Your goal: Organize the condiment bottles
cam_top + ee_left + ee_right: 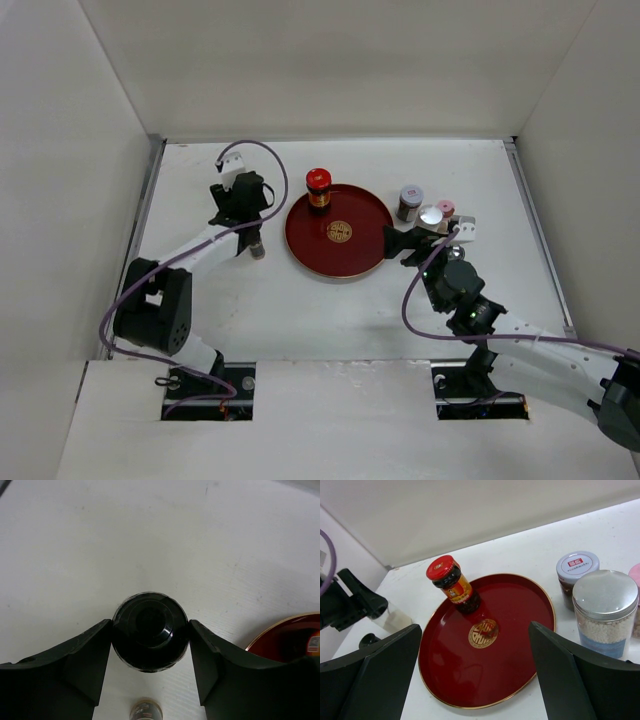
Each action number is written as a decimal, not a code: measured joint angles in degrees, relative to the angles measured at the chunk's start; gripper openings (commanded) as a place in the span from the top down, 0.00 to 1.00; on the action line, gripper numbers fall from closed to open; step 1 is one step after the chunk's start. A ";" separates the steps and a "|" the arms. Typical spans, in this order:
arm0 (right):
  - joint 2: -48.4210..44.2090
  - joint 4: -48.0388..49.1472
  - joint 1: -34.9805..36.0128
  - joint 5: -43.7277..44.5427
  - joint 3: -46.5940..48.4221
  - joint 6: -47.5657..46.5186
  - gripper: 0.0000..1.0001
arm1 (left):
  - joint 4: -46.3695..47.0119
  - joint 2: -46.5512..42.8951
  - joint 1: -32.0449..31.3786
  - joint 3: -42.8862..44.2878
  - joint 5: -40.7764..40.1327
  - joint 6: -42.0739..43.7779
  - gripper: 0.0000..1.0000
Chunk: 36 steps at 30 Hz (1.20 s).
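Note:
My left gripper [241, 199] stands left of the tray, fingers pointing more sideways than down. In the left wrist view the left gripper [150, 625] is shut on the round cap of the black-capped pale cream bottle [150, 637], a finger touching each side; this bottle [257, 250] shows pale below the fingers. The red-lidded dark jar [318, 188] stands upright on the tray's far edge [452, 582]. My right gripper [398, 243] is open and empty over the tray's right side [476, 627]. The grey-lidded jar [409, 201], the blue-banded jar [432, 216] and the pink-lidded one [446, 207] stand right of the tray. The pale cream bottle is in view.
The round red tray [352, 262] with a gold emblem lies mid-table and also shows in the right wrist view [450, 680]. White walls close in the table at the back and both sides. A small blurred labelled thing [145, 711] shows between the left fingers; I cannot tell what it is.

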 measured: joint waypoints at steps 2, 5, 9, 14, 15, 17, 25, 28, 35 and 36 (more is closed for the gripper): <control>0.00 -0.02 0.00 -0.02 0.00 0.00 0.05 | 1.07 -1.92 -0.55 0.02 -0.44 1.57 0.59; 0.00 0.00 0.00 0.00 0.00 0.00 0.05 | 2.51 -4.17 -2.54 1.16 -1.01 3.91 0.59; 0.00 0.00 0.00 -0.02 0.00 0.00 0.05 | 4.74 -5.35 -6.32 3.48 -0.57 5.16 0.59; 0.00 0.00 0.00 -0.02 0.00 0.00 0.05 | 4.52 -5.70 -12.63 3.69 0.98 4.85 0.58; 0.00 0.00 0.00 -0.02 0.00 0.00 0.05 | 4.00 -5.70 -13.92 3.69 1.29 4.63 0.58; 0.00 0.00 0.00 -0.02 0.00 0.00 0.05 | 3.41 -5.62 -16.48 3.69 1.84 4.02 0.58; 0.00 -0.02 0.00 -0.02 0.00 0.00 0.05 | 3.48 -0.90 -19.85 3.72 2.89 2.64 0.58; 0.00 -0.02 0.00 -0.02 0.00 0.00 0.05 | 3.50 1.79 -19.76 3.72 2.89 2.64 0.58; 0.00 0.00 0.00 -0.02 0.00 0.00 0.05 | 5.68 5.55 -19.08 3.72 2.95 2.69 0.53; 0.00 -0.02 0.00 -0.02 0.00 0.00 0.05 | 6.01 5.77 -18.93 3.72 2.91 2.71 0.51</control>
